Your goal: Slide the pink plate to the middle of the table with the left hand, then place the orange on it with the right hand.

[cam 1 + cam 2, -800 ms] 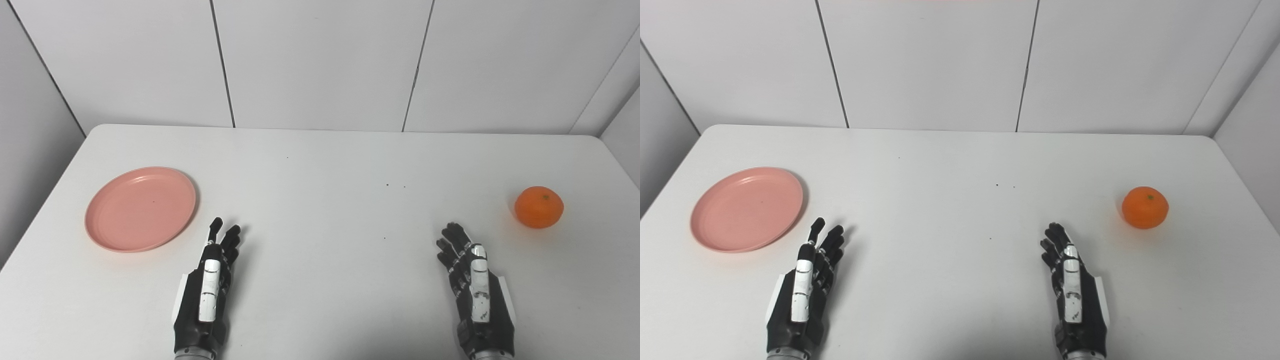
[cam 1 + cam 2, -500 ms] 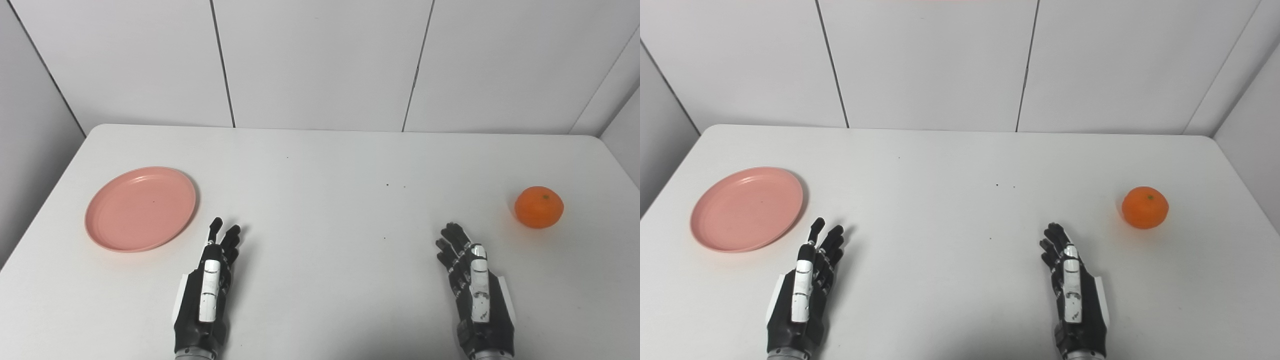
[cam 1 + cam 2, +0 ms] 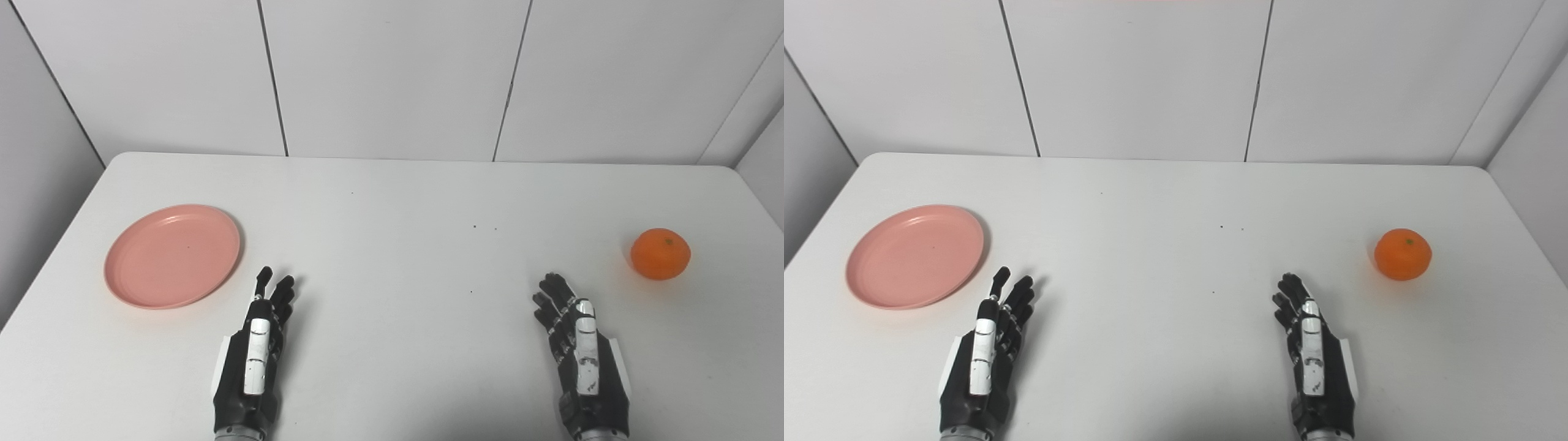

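The left hand [image 3: 252,355] was held low over the near left part of the white table [image 3: 392,202], its fingers [image 3: 274,293] stretched forward and slightly spread, with nothing grasped. The right hand [image 3: 585,358] was held the same way over the near right part of the table, its fingers [image 3: 554,294] extended, apart and empty. The two hands were kept well apart from each other, with bare tabletop between them. The pink plate [image 3: 173,255] was seen lying flat on the left side of the table, just beyond and to the left of the left hand's fingertips, near them but not touched. The orange [image 3: 660,253] was seen resting on the right side of the table, beyond and to the right of the right hand, clearly apart from it. Pale wall panels [image 3: 392,73] were seen behind the far edge of the table.
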### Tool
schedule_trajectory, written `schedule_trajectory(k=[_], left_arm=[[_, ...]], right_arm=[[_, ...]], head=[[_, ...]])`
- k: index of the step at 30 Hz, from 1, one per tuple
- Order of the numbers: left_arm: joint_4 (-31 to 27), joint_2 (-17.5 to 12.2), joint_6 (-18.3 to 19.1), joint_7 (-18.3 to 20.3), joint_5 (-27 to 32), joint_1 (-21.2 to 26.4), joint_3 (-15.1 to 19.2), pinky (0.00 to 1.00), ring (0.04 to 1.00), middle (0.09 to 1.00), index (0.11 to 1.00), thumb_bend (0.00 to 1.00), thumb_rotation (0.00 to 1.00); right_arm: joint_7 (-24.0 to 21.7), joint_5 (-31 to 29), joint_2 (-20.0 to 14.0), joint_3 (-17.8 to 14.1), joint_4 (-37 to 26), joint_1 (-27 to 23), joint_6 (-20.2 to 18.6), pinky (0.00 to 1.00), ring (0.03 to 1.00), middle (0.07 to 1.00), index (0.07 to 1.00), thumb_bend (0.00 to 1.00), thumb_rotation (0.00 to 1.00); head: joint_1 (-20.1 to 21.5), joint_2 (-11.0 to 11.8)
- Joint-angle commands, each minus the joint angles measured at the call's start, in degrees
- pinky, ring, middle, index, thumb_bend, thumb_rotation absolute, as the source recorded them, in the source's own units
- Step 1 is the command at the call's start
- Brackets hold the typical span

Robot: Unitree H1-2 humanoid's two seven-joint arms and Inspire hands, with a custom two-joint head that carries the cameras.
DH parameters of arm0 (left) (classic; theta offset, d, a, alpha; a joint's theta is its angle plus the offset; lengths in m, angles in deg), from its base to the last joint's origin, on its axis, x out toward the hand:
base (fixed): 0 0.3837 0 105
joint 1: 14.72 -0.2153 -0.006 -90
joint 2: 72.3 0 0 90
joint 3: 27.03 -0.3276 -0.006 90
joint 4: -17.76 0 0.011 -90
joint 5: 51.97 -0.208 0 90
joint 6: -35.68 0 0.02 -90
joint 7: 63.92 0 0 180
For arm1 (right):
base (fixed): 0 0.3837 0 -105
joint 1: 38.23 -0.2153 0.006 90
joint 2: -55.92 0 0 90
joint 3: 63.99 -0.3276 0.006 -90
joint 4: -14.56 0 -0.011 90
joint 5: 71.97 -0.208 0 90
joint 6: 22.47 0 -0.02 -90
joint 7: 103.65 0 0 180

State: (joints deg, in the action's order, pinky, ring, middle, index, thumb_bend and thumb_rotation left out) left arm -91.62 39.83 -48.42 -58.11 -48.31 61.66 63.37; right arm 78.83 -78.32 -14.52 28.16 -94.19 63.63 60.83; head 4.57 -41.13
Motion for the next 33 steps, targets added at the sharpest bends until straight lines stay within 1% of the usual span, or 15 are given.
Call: schedule_trajectory(k=[1, 5, 10, 16, 27, 33], left_arm=[[-0.7, -3.1, -1.2, 0.6, 0.1, -4.1, 0.0, 1.0, 0.963, 0.959, 0.967, 0.78, 0.92], [-0.3, -2.7, -3.4, 0.5, 0.2, -4.2, 0.0, 1.0, 0.98, 0.993, 0.979, 0.77, 0.93], [0.8, -2.2, -5.7, 0.0, 0.2, -4.3, 0.3, 1.0, 0.986, 1.0, 0.987, 0.78, 0.93], [0.5, -1.9, -5.8, -0.3, -0.2, -4.5, 0.2, 1.0, 0.995, 1.0, 0.998, 0.78, 0.92], [0.4, -2.3, -5.5, -0.2, -0.2, -4.6, 0.1, 1.0, 0.999, 1.0, 1.0, 0.79, 0.92], [0.5, -2.6, -5.7, 0.1, -0.2, -4.5, 0.0, 1.0, 0.991, 0.997, 1.0, 0.77, 0.93]], right_arm=[[-1.1, -0.2, -0.2, 0.8, -1.1, 5.7, -0.6, 0.92, 0.898, 0.898, 0.868, 0.8, 1.0], [-1.2, -0.3, -0.3, 0.9, -0.9, 5.7, 0.0, 0.92, 0.903, 0.908, 0.885, 0.81, 1.0], [-1.4, -0.8, -0.2, 0.9, -0.9, 5.7, 0.3, 0.92, 0.909, 0.919, 0.908, 0.83, 1.0], [-1.4, -0.8, -0.3, 0.9, -0.9, 5.8, 0.3, 0.92, 0.917, 0.93, 0.922, 0.84, 1.0], [-1.2, -0.8, -0.1, 1.0, -1.1, 5.8, 0.0, 0.92, 0.914, 0.922, 0.909, 0.84, 0.99], [-1.2, -0.9, -0.1, 1.1, -1.4, 5.9, -0.4, 0.92, 0.912, 0.92, 0.905, 0.83, 0.99]], head=[[-0.1, -0.1], [-0.1, -0.1], [0.0, -0.2], [-0.1, -0.3], [0.0, -0.4], [0.0, -0.5]])
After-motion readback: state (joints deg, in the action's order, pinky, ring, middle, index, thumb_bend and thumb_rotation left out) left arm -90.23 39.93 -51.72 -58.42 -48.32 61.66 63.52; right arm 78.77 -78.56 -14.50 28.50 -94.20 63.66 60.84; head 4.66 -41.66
